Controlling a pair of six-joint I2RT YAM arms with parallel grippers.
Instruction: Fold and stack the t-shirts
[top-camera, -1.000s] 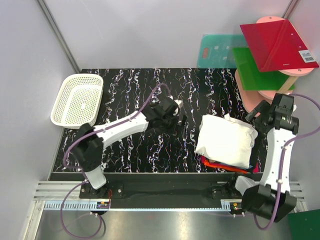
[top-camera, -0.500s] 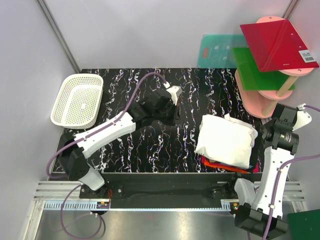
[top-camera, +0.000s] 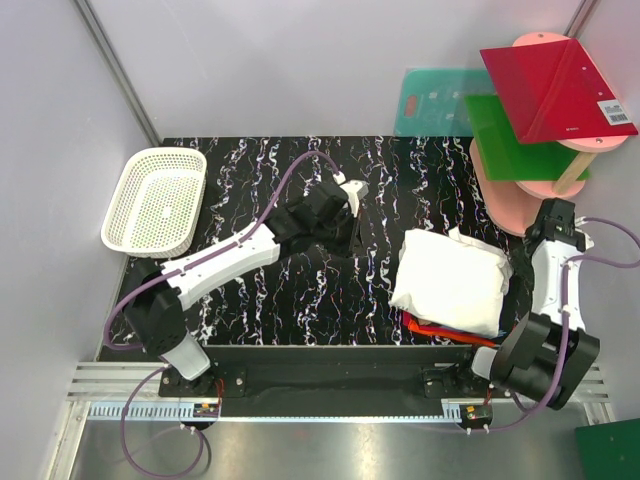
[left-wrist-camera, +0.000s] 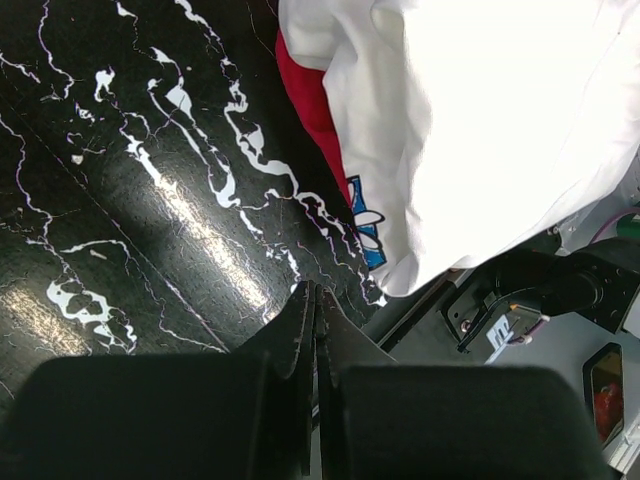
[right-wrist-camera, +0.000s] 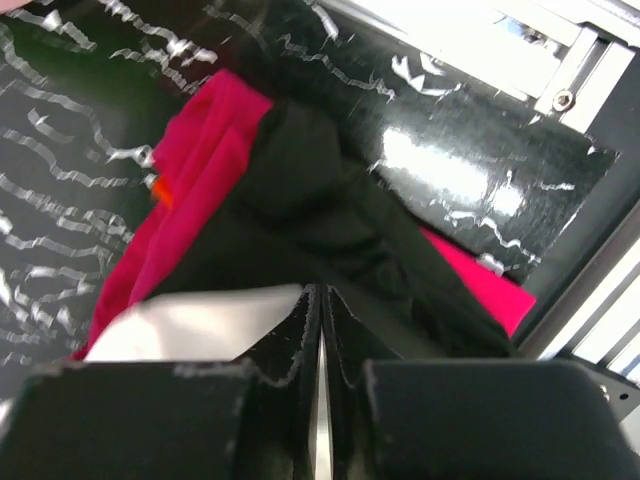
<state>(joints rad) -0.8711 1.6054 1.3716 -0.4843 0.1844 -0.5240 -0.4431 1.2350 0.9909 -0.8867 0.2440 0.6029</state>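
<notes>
The white t-shirt (top-camera: 452, 280) lies folded on the red-orange t-shirt (top-camera: 445, 331) and the black t-shirt (right-wrist-camera: 330, 230), well right of the basket (top-camera: 155, 205). The basket holds no garment. The left gripper (left-wrist-camera: 312, 292), between basket and stack, and the right gripper (right-wrist-camera: 318, 292), right of the stack, are both clenched on nothing. Stacking appears complete.

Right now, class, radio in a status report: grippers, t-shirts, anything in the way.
Left gripper shut, empty. Right gripper shut, empty, near the pile. T-shirts stacked, white on top. Basket far left, clear of them.
</notes>
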